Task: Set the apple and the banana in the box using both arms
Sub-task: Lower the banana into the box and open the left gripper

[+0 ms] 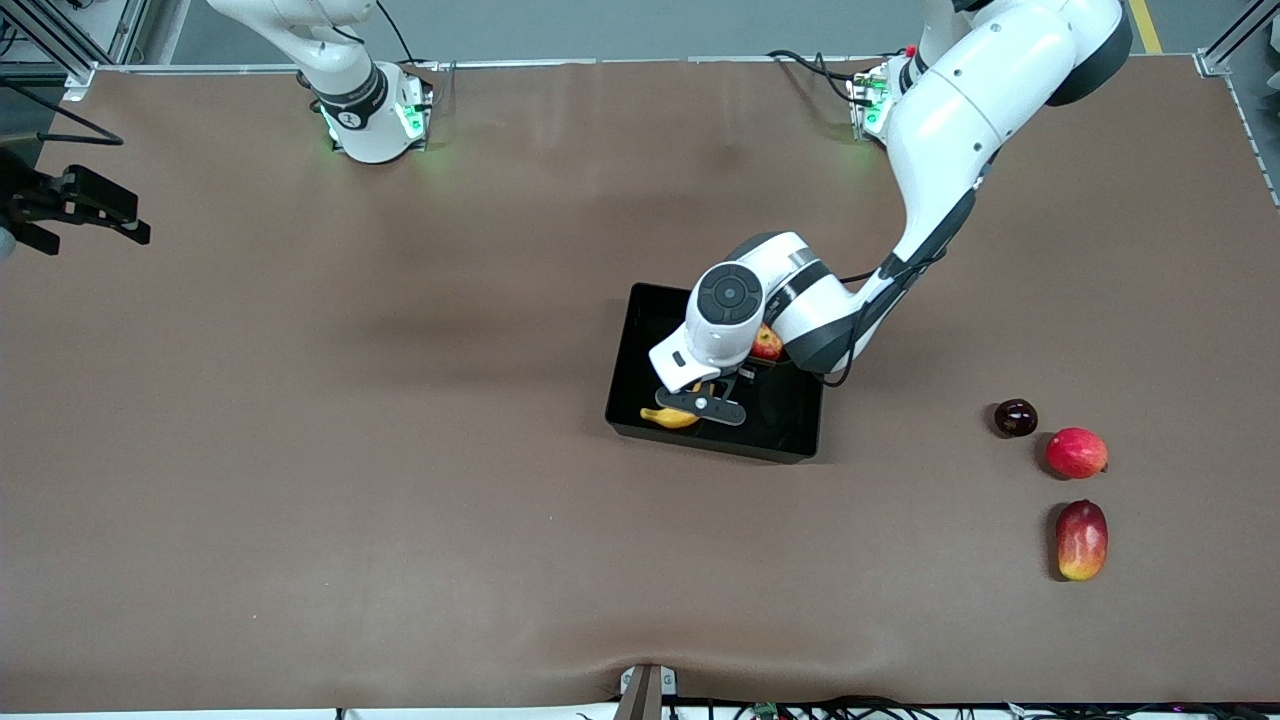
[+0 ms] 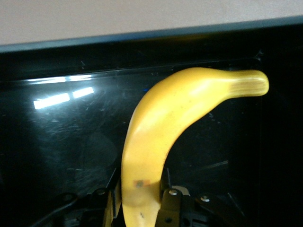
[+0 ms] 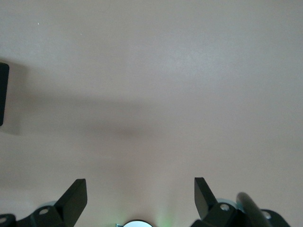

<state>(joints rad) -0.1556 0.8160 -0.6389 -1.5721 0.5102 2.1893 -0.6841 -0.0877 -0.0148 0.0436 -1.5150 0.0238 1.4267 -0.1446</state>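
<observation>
Holding banana [image 2: 156, 137] | left end effector [image 1: 700, 405] | box [image 1: 640, 330]: apple [image 1: 767, 344] inside

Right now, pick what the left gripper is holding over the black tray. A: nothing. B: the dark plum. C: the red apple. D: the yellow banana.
D: the left gripper is shut on the banana over the box, where the apple already lies.

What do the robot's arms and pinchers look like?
Both arms are smooth, white and rounded, with black bands at the joints. A black cable runs along the left one. Their bases glow green. The left gripper and right gripper are black.
</observation>
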